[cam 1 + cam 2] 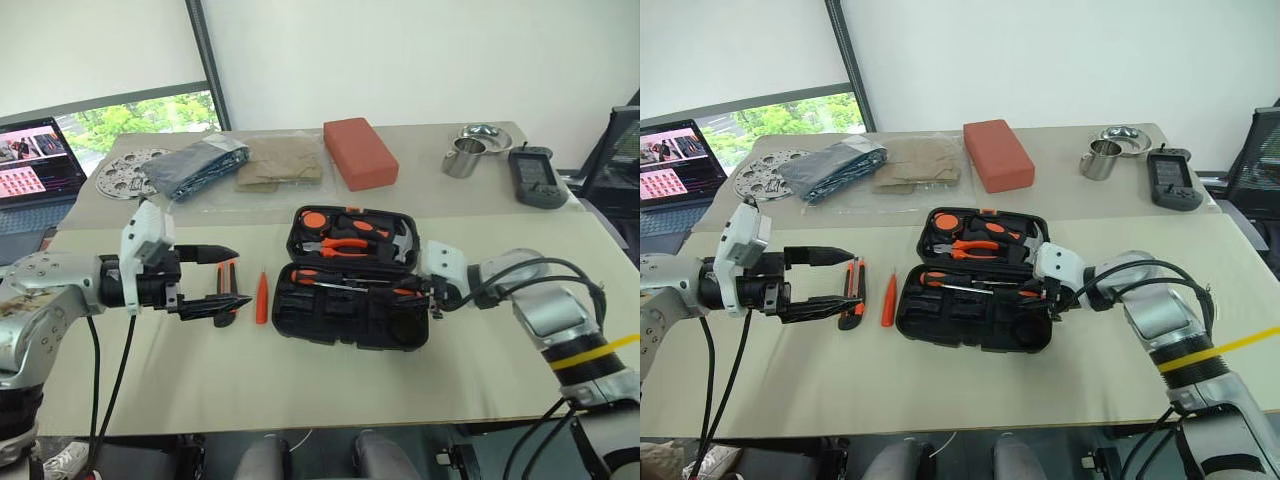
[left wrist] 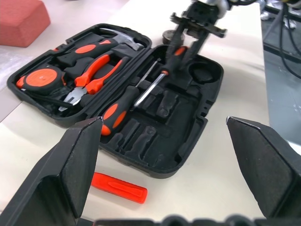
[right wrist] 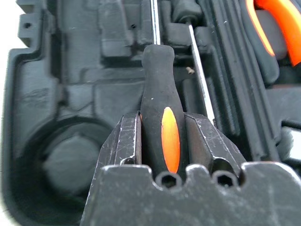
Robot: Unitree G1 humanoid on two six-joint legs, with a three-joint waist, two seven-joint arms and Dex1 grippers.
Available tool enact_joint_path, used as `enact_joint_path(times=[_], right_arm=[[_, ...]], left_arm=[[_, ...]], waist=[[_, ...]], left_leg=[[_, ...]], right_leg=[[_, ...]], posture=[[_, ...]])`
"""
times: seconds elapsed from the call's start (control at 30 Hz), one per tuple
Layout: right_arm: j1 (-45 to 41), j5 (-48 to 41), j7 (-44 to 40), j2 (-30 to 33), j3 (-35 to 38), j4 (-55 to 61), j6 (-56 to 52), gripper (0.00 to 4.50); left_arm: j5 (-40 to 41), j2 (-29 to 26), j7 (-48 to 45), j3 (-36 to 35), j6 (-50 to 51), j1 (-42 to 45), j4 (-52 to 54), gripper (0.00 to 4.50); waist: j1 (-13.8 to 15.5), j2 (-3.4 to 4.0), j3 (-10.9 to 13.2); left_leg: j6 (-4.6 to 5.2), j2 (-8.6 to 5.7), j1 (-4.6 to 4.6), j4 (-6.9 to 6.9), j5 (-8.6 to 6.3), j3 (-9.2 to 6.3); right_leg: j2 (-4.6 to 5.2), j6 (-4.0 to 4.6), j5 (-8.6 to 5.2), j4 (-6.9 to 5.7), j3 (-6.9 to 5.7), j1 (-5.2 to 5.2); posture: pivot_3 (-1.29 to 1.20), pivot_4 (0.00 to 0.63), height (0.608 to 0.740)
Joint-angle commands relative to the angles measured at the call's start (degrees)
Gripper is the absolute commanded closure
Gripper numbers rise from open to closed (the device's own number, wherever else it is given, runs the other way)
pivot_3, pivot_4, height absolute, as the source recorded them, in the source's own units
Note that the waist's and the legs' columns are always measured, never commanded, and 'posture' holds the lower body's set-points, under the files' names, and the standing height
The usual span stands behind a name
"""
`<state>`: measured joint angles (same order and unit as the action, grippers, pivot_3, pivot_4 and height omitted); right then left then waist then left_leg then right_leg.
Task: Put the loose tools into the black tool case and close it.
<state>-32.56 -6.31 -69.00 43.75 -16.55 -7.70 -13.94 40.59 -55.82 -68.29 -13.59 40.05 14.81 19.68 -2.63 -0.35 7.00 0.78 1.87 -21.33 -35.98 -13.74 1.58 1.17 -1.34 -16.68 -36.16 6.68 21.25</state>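
While the black tool case (image 1: 352, 305) lies open on the beige table (image 1: 300, 380), the right gripper (image 3: 162, 136) has its jaws clamped on the black-and-orange handle of a screwdriver (image 3: 160, 103), whose shaft points into the case's near half over the moulded slots. A second screwdriver (image 2: 123, 110) already lies in that half, handle toward the case's left end, with a thin steel shaft beside it. Near the right gripper a round recess is empty.

Across the hinge, the far half of the case carries a tape measure (image 2: 40, 80), orange-handled pliers (image 2: 96, 70) and a hammer (image 2: 124, 40).

To the left of the case, the left gripper (image 1: 215, 283) hangs above the table with its jaws wide apart and nothing between them. Just beside its tips lies the orange-and-black utility knife (image 1: 852, 293), and between knife and case rests the slim orange tool (image 1: 262, 298) — both on the bare table, outside the case.

Farther back sit a red block (image 1: 359, 152), a folded dark cloth (image 1: 205, 165), brown paper (image 1: 280, 160), a perforated metal disc (image 1: 125, 172), a steel cup (image 1: 461, 157) and a laptop (image 1: 35, 165).
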Motion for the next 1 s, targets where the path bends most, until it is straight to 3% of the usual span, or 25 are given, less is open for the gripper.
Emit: enact_joint_path(times=[0.03,0.6,0.67,0.8,0.93,1.0], right_arm=[[-2.3,2.5,-1.1,-1.3,-1.1,-3.4,4.1,3.51],[-4.0,5.8,-4.5,-1.9,-1.7,-8.8,5.5,3.51],[-4.0,5.7,-4.7,-1.6,-1.5,-8.8,5.4,2.51],[-4.1,4.9,-5.3,-1.4,-0.5,-8.3,5.0,1.45],[-5.2,2.5,-6.0,-2.0,1.8,-7.8,4.0,0.06],[-5.9,0.6,-7.9,-1.7,3.0,-6.9,1.8,0.02]], left_arm=[[1.2,-2.0,-4.0,-1.1,-2.0,0.0,0.7,0.0],[-0.9,-3.0,-8.1,1.3,-6.1,2.8,-2.5,0.0],[-1.1,-3.0,-8.1,1.5,-6.5,3.1,-2.9,0.0],[-1.5,-2.8,-8.0,1.8,-6.6,3.5,-3.1,0.0],[-2.1,-2.7,-8.0,2.4,-7.0,3.9,-3.6,0.0],[-2.2,-2.5,-8.0,2.6,-7.2,4.0,-3.7,0.0]], waist=[[0.0,-0.01,0.0],[0.2,-0.01,0.0],[0.2,-0.01,0.0],[0.2,-0.02,0.0],[0.1,-0.03,0.0],[0.0,-0.03,0.0]], left_leg=[[0.0,0.0,0.0,0.01,0.0,0.0],[0.0,0.0,0.03,0.01,0.0,0.0],[0.0,-0.01,0.03,0.01,0.0,0.0],[0.01,0.01,0.04,0.01,0.0,0.0],[0.01,0.02,0.06,0.02,0.0,-0.02],[0.01,0.03,0.07,0.02,0.0,0.0]], right_leg=[[-0.01,0.0,0.0,0.01,-0.01,0.0],[0.02,0.03,0.0,0.0,-0.04,-0.03],[0.02,0.03,0.0,0.0,-0.03,-0.03],[0.01,0.03,0.0,-0.01,-0.07,-0.03],[0.01,0.04,0.0,-0.01,-0.11,-0.06],[0.0,0.04,0.0,-0.03,-0.09,-0.04]], posture=[[0.0,0.15,0.74],[0.0,0.15,0.74],[0.0,0.15,0.74],[0.0,0.15,0.74],[0.0,0.15,0.74],[0.0,0.15,0.74]])
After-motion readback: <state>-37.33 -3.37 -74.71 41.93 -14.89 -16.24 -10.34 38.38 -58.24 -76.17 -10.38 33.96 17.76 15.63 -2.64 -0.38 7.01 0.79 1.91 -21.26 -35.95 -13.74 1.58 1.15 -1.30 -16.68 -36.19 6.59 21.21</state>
